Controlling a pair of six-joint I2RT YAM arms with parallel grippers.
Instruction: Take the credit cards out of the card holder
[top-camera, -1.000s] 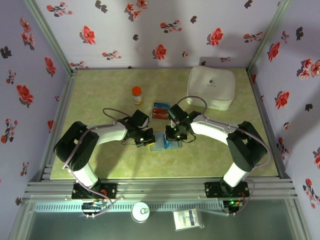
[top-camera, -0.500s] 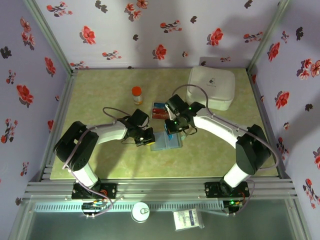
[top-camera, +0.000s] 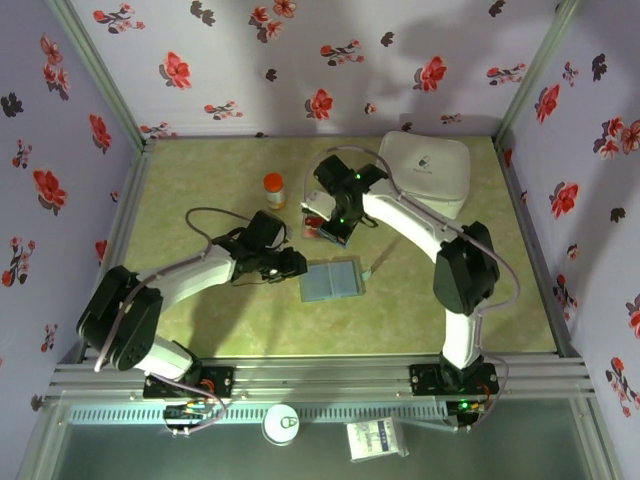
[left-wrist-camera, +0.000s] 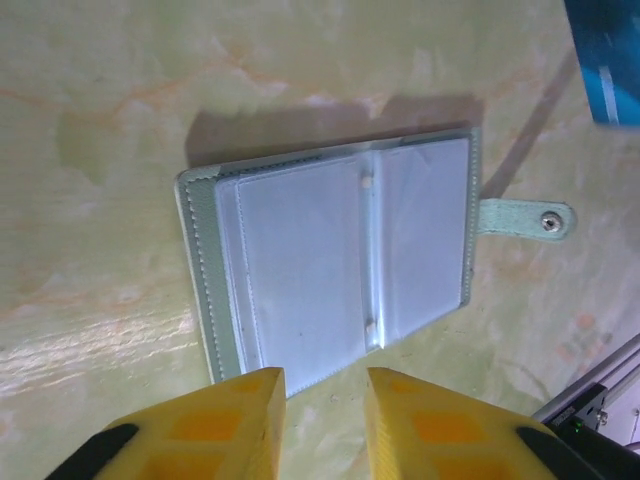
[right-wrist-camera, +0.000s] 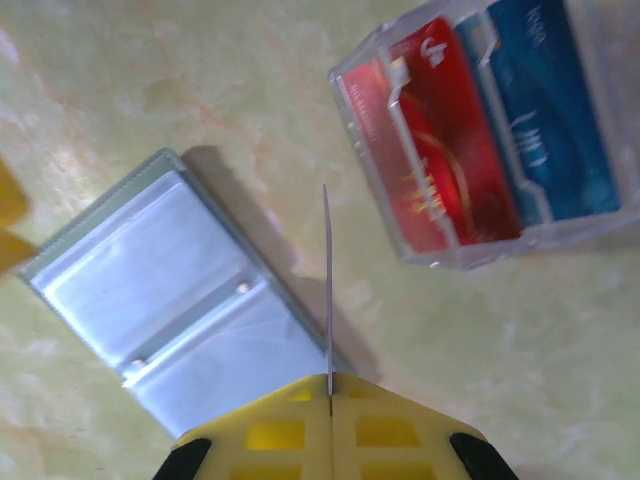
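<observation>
Credit card: thin, stiff, light plastic with smooth faces, seen here on its edge as 1 fine line. I judge that it slips easily, so the safe hold is a pinch on 1 short end, with the flat faces against the pads.
Right gripper: closed tight on the near end of that card, which stands straight out from the fingertips (its colour I cannot tell).
Right arm pose: reached far over the middle of the table, wrist bent down, with the gripper hanging over the clear tray.
Clear tray: lies just beyond the holder toward the far edge of the table. It holds a red card and a blue card, flat and side by side.
Card holder: lies open like a booklet near the middle of the table, with its snap strap spread to the side. The cover is soft and the clear sleeves are limp, so I expect it to fold or slide if it is pulled without a hold on 1 edge. The 2 sleeves that show look empty.
Left gripper: its 2 yellow fingers stand a little apart with bare table between them and grip nothing. They are just beside 1 edge of the holder.
Left arm pose: low, stretched from the near left corner toward the middle of the table.
</observation>
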